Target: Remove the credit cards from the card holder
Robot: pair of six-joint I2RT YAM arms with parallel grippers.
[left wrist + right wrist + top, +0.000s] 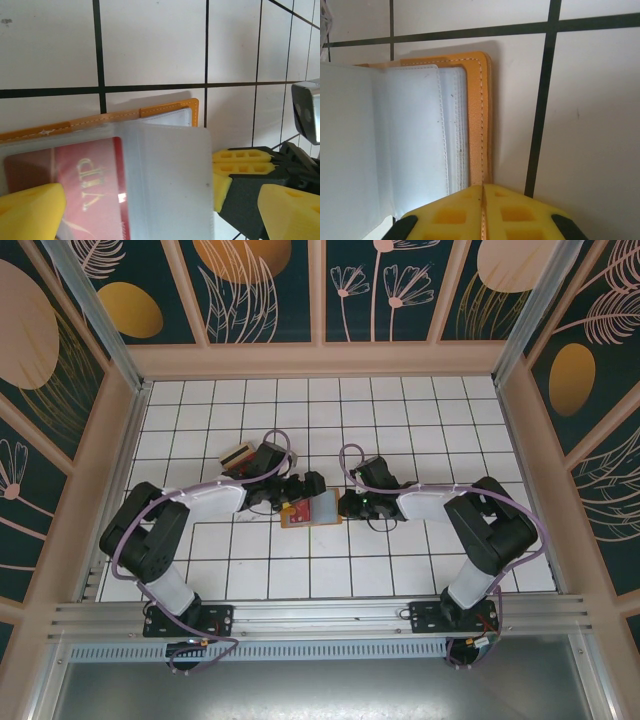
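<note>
The card holder point(318, 510) lies open on the white tiles, with its orange-brown cover point(167, 107) under grey-blue clear pockets point(170, 180). A red credit card point(75, 175) with gold lettering sits inside a left pocket. My left gripper point(160, 215) is open, one yellow finger point(30, 212) on each side of the holder, nothing pinched. My right gripper point(482, 210) is shut on the cover's right edge point(481, 115), and its yellow pads point(242, 162) show in the left wrist view too. A tan credit card point(238, 455) lies on the tiles behind the left arm.
Both arms point(200, 502) point(450, 502) reach inward and meet at the table's middle. Patterned walls point(320, 290) close off the back and both sides. A metal rail point(320, 615) runs along the near edge.
</note>
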